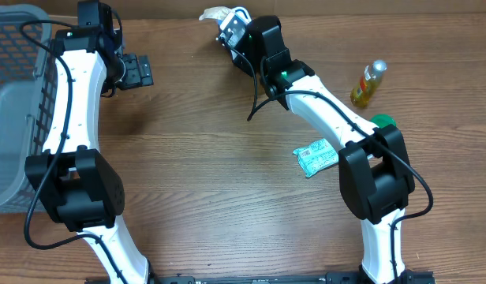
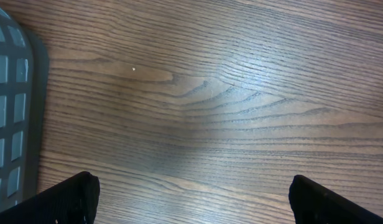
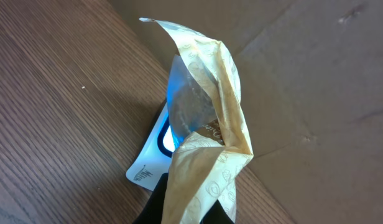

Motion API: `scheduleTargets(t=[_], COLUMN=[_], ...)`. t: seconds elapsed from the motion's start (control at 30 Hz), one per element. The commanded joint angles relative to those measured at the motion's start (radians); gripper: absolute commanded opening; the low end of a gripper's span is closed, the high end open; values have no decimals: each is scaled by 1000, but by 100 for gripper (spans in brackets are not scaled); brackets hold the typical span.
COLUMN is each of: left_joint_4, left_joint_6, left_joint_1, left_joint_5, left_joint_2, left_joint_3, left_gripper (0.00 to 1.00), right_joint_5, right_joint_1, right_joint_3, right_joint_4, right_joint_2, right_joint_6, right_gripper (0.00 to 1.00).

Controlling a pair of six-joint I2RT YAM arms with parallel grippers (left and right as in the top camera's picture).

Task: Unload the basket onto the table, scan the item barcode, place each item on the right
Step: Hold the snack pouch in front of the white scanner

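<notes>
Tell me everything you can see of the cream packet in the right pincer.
The cream packet is a thin, crinkled wrapper with faint printed marks and a clear window. The right pincer is shut on its lower end, holding it upright and twisted near the far table edge. A white, blue-lit object shows behind it.

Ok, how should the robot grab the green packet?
Probably from straight above, jaws pinching one short end of the green packet. It lies flat on the table, so there's no side to get under, and an end grip leaves its white label showing.
</notes>
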Motion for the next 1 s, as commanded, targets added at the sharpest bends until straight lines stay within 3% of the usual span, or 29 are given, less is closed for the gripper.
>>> scheduleTargets(t=[0.0, 0.2, 0.37, 0.6, 0.97], left_joint_4=[-2, -2, -2, -2, -2], left_joint_6=[-14, -14, -14, -14, -14], left_joint_1=[-6, -6, -6, -6, -6], left_joint_5=[-6, -6, -6, -6, -6], left_joint_2=[1, 1, 1, 1, 1], left_joint_3=[21, 21, 21, 21, 21], left_gripper=[99, 99, 100, 100, 100], right_joint_5=[11, 10, 10, -2, -8], right_joint_1=[-3, -3, -3, -3, -3], right_joint_3=[9, 8, 8, 8, 14], right_joint_4=[4, -37, -38, -36, -2], right_joint_2=[3, 3, 3, 3, -121], right_joint_6=[-1, -1, -1, 0, 147], right_gripper=[5, 10, 4, 4, 4])
